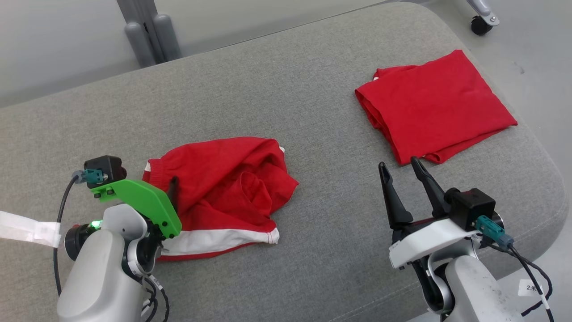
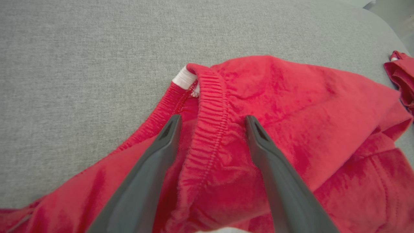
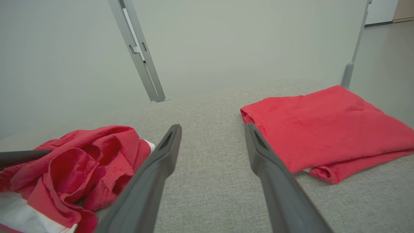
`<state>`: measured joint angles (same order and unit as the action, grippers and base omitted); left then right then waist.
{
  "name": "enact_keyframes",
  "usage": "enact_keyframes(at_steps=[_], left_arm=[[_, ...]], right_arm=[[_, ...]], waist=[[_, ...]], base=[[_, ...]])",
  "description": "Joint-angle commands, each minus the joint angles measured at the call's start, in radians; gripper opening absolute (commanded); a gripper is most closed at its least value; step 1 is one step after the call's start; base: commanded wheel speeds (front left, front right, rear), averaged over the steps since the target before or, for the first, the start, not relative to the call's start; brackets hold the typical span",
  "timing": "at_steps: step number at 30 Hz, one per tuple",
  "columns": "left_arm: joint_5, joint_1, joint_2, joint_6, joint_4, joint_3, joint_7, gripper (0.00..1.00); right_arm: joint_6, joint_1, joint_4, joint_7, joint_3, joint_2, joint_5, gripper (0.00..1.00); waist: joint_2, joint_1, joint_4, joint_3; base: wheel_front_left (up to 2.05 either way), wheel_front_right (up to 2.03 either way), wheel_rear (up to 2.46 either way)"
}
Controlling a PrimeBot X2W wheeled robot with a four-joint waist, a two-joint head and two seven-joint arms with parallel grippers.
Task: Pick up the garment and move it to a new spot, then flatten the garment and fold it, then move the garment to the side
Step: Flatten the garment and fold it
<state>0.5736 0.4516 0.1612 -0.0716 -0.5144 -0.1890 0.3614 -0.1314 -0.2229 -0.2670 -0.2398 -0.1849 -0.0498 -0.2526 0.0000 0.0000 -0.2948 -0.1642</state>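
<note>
Forearms come nearest, both pale and cut off by the bottom edge of the head view, with cables trailing from the wrist cameras. My left gripper (image 2: 212, 119) stands wide and holds nothing. In its wrist view the two dark fingers straddle the gathered elastic waistband (image 2: 212, 106) of the crumpled red garment (image 1: 228, 179), one finger to each side of the ridge. I cannot tell whether the tips press the cloth or hang just above it. From the head, a green mount (image 1: 143, 201) hides most of that gripper, and one finger pokes out beside it against the red. The garment lies bunched on the grey cushion (image 1: 286, 89) at my left. It has a white band (image 1: 214, 239) along its near edge and a small white patch (image 2: 184, 77) at the waistband's far end. Its folds bury whatever shape it has, and its near corner runs under my left wrist. My right gripper (image 1: 398, 163) is spread just as wide and is empty, over bare cushion and well apart from the crumpled garment, with its tips near the front edge of a folded red garment (image 1: 433, 105). That one lies flat toward the far right of the cushion, with layered edges showing along its left side. Beyond the cushion's far edge stand grey metal posts (image 1: 152, 36), cut off at the top, and a black caster (image 1: 480, 24) sits on the floor at the upper right.
</note>
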Motion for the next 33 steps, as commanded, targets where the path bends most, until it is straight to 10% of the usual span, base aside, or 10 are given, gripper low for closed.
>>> enact_keyframes(at_steps=[1,5,7,8,15,33], left_arm=[[0.011,0.016,0.010,-0.010,0.005,0.002,0.013,1.00],[0.029,0.022,-0.003,0.000,0.022,0.008,0.022,1.00],[0.039,0.028,-0.008,0.016,0.031,0.008,0.007,0.58],[0.048,0.030,-0.013,0.026,0.032,0.010,0.000,0.00],[0.081,0.040,-0.033,0.059,0.001,0.002,0.006,0.00],[0.070,0.135,0.069,-0.001,-0.129,0.221,-0.491,0.00]], right_arm=[[0.002,-0.009,-0.002,-0.007,0.000,-0.001,-0.006,1.00],[0.002,-0.009,-0.005,-0.010,0.001,-0.001,-0.005,1.00],[0.002,-0.012,-0.007,-0.012,0.000,-0.001,-0.004,1.00],[0.002,-0.014,-0.007,-0.012,-0.001,-0.001,-0.003,1.00],[0.002,-0.020,-0.010,-0.012,-0.006,-0.001,0.007,1.00],[0.002,-0.023,0.022,0.009,0.001,-0.001,0.032,1.00]], waist=[[0.0000,0.0000,-0.004,-0.002],[0.0000,0.0000,-0.007,-0.004],[0.0000,0.0000,-0.008,-0.004],[0.0000,0.0000,-0.008,-0.005],[0.0000,0.0000,-0.014,-0.005],[0.0000,0.0000,-0.010,-0.042]], base=[[0.00,0.00,0.00],[0.00,0.00,0.00],[0.00,0.00,0.00],[0.00,0.00,0.00],[0.00,0.00,0.00],[0.00,0.00,0.00]])
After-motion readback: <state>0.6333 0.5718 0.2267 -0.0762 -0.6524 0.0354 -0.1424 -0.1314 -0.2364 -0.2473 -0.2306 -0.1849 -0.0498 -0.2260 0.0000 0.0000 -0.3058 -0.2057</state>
